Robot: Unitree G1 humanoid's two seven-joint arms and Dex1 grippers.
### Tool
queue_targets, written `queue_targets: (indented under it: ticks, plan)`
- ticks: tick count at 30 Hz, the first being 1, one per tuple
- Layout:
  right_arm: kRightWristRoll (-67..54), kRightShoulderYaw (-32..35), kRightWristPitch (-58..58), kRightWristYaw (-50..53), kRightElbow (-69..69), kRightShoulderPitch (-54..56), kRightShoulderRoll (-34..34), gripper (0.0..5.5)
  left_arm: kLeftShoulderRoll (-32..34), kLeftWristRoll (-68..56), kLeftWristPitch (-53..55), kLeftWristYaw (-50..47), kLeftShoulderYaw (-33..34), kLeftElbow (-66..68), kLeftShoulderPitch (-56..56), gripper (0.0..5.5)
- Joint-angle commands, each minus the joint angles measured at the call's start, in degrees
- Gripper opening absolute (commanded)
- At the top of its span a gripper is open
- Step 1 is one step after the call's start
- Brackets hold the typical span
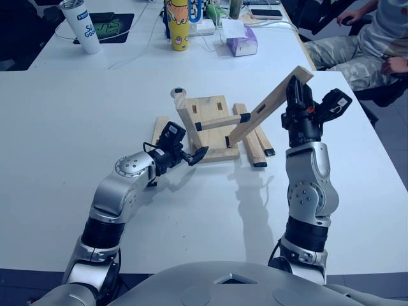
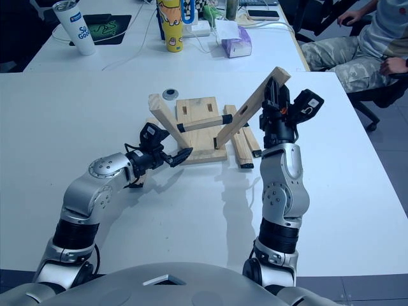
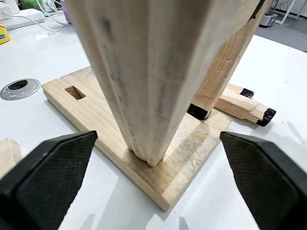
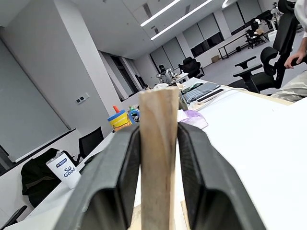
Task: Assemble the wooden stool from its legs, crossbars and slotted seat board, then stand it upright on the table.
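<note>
- Writing: the white tumbler (image 1: 81,24) on the far desk carries dark print. The yellow cup (image 1: 178,25) beside it carries a cartoon figure.
- Right gripper (image 4: 158,139): I see both fingers pressed flat against the upper end of the tilted leg (image 1: 268,105), clamping it.
- Left gripper (image 3: 156,160): the jaws are spread wide. One pad (image 3: 48,177) sits on each side of the near leg (image 3: 139,72), and neither touches it.
- Seat board (image 1: 215,137): one. It lies flat near the middle of the white table (image 1: 76,127), slots facing upward.
- Standing legs: two. Both lean with their feet on the seat board, and one crossbar (image 1: 220,121) joins them.
- Loose pieces: two black-tipped legs (image 1: 256,145) lie side by side on the table, just beside the seat board on my right.
- Further piece (image 1: 159,127): one. It lies at the board's left edge, partly behind the left gripper, so I cannot tell whether it is a leg or a crossbar.
</note>
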State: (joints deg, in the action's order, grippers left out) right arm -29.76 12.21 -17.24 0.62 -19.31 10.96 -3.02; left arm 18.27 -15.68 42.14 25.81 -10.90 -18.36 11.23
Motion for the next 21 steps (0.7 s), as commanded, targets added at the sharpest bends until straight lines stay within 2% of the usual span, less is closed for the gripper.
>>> queue_targets:
  ticks: [1, 12, 21]
  plan:
    - [-0.4, -0.4, 1.3, -2.1, 3.2, 0.9, 0.1, 1.06, -0.1, -0.2, 0.5, 0.1, 0.3, -0.2, 0.7, 4.74]
    - [-0.8, 0.9, 6.1, -1.1, 6.4, 3.0, -1.9, 1.06, 0.1, -0.2, 0.5, 0.7, 0.4, 0.4, 1.4, 4.74]
    - [-2.4, 1.3, 6.4, 1.7, 3.8, 5.4, -2.8, 1.06, 0.4, -0.2, 0.7, 1.2, 0.6, 0.6, 1.6, 4.74]
